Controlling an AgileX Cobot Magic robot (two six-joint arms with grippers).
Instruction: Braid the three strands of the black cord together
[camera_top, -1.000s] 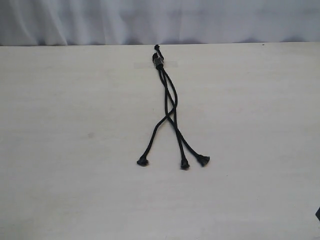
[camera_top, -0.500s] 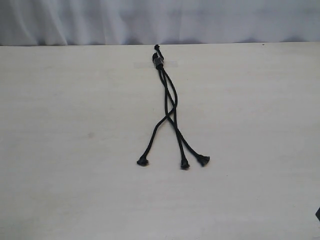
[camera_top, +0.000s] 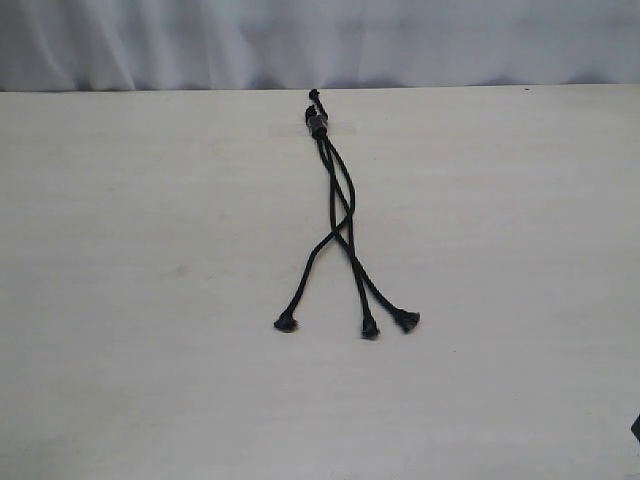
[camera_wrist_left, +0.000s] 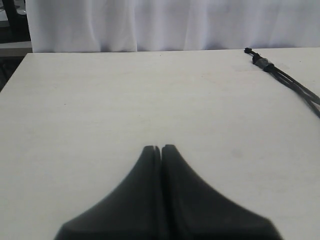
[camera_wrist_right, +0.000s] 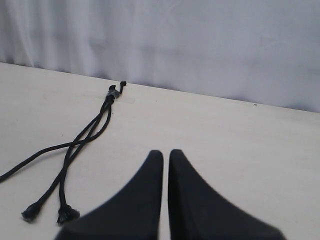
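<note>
The black cord (camera_top: 317, 123) lies on the pale table, its knotted and banded end at the far middle. Its three strands (camera_top: 341, 205) run toward the near side and cross loosely halfway down. They end in frayed knobs, one to the left (camera_top: 286, 323), one in the middle (camera_top: 369, 328) and one to the right (camera_top: 406, 321). My left gripper (camera_wrist_left: 160, 147) is shut and empty, far from the knot (camera_wrist_left: 262, 63). My right gripper (camera_wrist_right: 166, 152) is shut too, with only a hairline slit, and holds nothing. Two knobs (camera_wrist_right: 31, 212) lie off to its side.
A strip of clear tape (camera_top: 340, 127) holds the knotted end to the table (camera_top: 150, 250). A white curtain (camera_top: 320, 40) hangs behind the table's far edge. A small dark part (camera_top: 635, 428) shows at the lower right border of the exterior view.
</note>
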